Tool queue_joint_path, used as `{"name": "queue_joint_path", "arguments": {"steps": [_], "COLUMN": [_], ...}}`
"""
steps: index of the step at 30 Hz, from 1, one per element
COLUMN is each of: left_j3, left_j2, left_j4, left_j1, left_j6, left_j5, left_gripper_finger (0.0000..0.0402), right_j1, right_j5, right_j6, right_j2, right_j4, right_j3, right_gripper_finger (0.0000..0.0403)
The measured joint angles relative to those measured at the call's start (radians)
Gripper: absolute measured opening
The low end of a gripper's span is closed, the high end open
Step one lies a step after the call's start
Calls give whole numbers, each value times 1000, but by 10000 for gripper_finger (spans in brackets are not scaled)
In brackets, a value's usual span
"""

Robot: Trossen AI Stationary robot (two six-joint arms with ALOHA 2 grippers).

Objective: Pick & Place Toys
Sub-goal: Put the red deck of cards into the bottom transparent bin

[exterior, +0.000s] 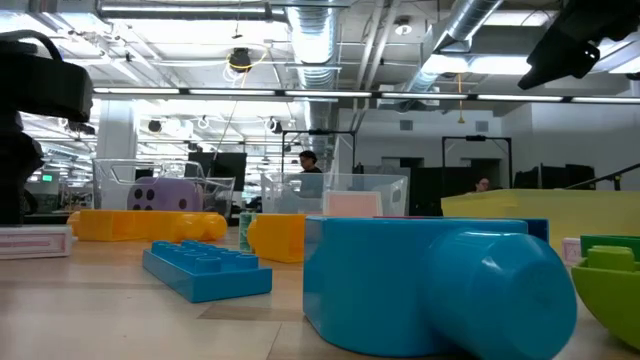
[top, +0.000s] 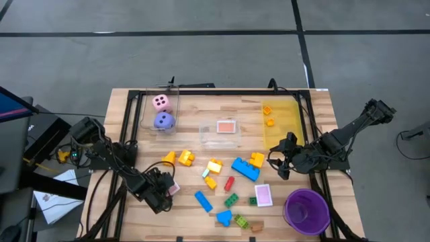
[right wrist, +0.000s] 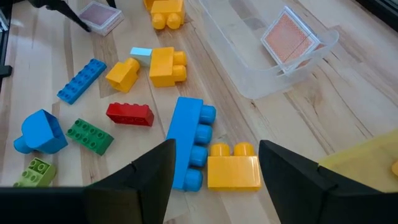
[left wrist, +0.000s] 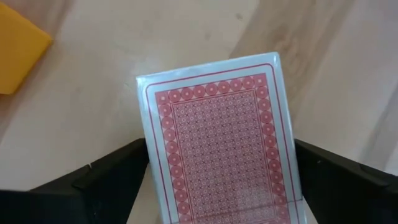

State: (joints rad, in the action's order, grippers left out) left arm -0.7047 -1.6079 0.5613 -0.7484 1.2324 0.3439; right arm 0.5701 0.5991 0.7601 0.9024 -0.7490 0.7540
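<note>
Many toy bricks lie flat on the wooden table, among them a long blue brick, a yellow one and a red one. A pink-backed card pack lies flat near the left front. My left gripper is open and points down over it, one finger beside each long edge. My right gripper hangs open above the table beside the yellow bin, nothing between its fingers. A pink die and a purple die sit in a clear bin. My left gripper comes from above, slanting, with its fingers alongside the card pack's two long edges. Whether the fingers touch those edges I cannot tell. The pack lies flat on the table, back side up.
A clear bin in the middle holds another pink card. The yellow bin at the far right holds orange bricks. A purple cup stands at the right front, with a further card lying next to it.
</note>
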Motion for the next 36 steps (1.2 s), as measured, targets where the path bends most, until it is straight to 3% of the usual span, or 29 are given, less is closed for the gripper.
{"name": "queue_joint_path", "arguments": {"steps": [8, 19, 26, 32, 36], "left_j3": [4, 8, 8, 7, 5], "left_j2": [20, 48, 138, 207, 237], "left_j4": [9, 11, -3, -156, -291], "left_j1": [3, 12, 97, 179, 234], "left_j6": [6, -48, -166, -374, -478], "left_j5": [15, 83, 136, 125, 38], "left_gripper_finger": [307, 334, 306, 326, 323], "right_j1": [0, 0, 0, 0, 0], "right_j5": [0, 0, 1, 2, 3], "right_j6": [0, 0, -1, -62, -186], "right_j2": [0, 0, 0, 1, 29], "right_j4": [0, 0, 0, 5, 90], "right_j3": [0, 0, 0, 0, 0], "right_gripper_finger": [223, 223, 223, 223, 223]}}
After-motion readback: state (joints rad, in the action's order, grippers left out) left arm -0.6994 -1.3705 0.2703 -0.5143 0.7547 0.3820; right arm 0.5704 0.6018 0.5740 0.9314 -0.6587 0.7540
